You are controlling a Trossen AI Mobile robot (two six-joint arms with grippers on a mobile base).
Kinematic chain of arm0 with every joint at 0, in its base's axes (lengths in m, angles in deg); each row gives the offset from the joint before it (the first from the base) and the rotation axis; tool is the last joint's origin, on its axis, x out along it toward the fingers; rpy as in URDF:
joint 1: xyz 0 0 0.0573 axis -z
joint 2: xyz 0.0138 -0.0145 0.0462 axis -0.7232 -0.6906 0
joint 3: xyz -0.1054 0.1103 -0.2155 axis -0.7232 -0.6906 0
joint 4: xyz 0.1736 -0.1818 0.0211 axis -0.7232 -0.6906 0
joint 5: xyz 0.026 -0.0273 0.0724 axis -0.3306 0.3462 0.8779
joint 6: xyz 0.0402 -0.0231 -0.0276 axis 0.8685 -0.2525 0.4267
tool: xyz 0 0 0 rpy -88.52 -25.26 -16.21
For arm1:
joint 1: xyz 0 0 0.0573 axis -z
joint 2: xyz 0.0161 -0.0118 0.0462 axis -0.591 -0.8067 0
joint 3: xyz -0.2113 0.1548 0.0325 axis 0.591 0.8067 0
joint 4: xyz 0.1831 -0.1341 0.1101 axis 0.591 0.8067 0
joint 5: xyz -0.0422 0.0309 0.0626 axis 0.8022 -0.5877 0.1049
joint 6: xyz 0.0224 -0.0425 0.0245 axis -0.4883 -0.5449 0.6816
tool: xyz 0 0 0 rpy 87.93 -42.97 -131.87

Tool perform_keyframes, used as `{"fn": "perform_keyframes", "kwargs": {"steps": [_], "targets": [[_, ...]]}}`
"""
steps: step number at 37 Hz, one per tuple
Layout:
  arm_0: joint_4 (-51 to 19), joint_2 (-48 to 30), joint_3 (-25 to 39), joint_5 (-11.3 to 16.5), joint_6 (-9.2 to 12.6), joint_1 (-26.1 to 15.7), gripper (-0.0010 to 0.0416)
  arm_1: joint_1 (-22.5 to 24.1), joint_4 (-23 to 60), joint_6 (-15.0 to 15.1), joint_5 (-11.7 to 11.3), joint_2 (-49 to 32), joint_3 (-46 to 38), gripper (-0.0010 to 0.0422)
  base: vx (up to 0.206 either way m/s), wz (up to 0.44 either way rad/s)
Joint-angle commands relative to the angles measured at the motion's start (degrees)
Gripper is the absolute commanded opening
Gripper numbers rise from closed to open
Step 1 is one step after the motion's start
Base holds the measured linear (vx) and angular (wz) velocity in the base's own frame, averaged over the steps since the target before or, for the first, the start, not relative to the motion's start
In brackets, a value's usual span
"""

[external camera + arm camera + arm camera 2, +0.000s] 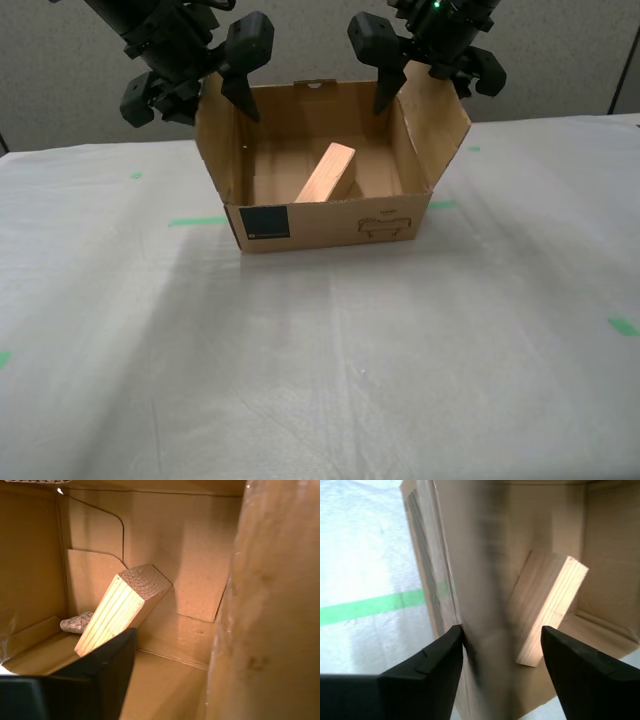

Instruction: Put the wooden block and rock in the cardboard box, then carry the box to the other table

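Spread jaws on my second gripper (502, 652) straddle the side wall of the cardboard box (330, 222), one finger outside it and one inside, at the exterior view's left. At that view's right my first gripper (392, 78) is at the opposite flap; only one finger (107, 667) shows, so I cannot tell its jaw state. Inside, the wooden block (122, 607) leans tilted, with the rock (76, 623) just beside its low end. The box is tipped, its back side held up off the other table (300, 360), near green tape (197, 221).
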Motion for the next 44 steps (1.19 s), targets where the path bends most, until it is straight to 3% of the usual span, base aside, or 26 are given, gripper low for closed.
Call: {"fn": "perform_keyframes", "kwargs": {"steps": [1,8,11,14,22,39,44], "targets": [[0.00,0.02,0.00,0.33,0.22,-0.02,0.0298,0.00,0.66,-0.17,-1.42,0.02,-0.02,0.0230,-0.022,0.002],[0.02,0.02,0.22,-0.48,0.22,-0.02,0.0361,-0.02,0.63,-0.52,-2.03,0.02,-0.50,0.0269,-0.035,0.003],[-0.04,0.02,0.48,-3.08,0.17,-0.02,0.0377,-0.04,0.66,-0.70,-4.17,0.04,-1.03,0.0276,-0.035,-0.002],[-0.11,0.02,0.61,-3.63,0.02,0.00,0.0387,-0.09,0.83,-0.70,-5.25,0.04,-1.57,0.0277,-0.037,0.000],[-0.24,0.02,0.66,-3.72,0.04,0.04,0.0388,-0.31,4.35,0.42,-7.69,0.04,-3.78,0.0277,-0.012,-0.002],[-2.16,0.02,0.66,-3.69,-0.07,0.04,0.0387,-0.48,8.98,1.38,-7.82,0.04,-4.42,0.0277,0.000,0.000],[-2.21,0.02,0.66,-3.69,-0.04,0.02,0.0387,-0.55,8.24,2.05,-11.32,0.04,-4.42,0.0275,0.000,0.000]]}}
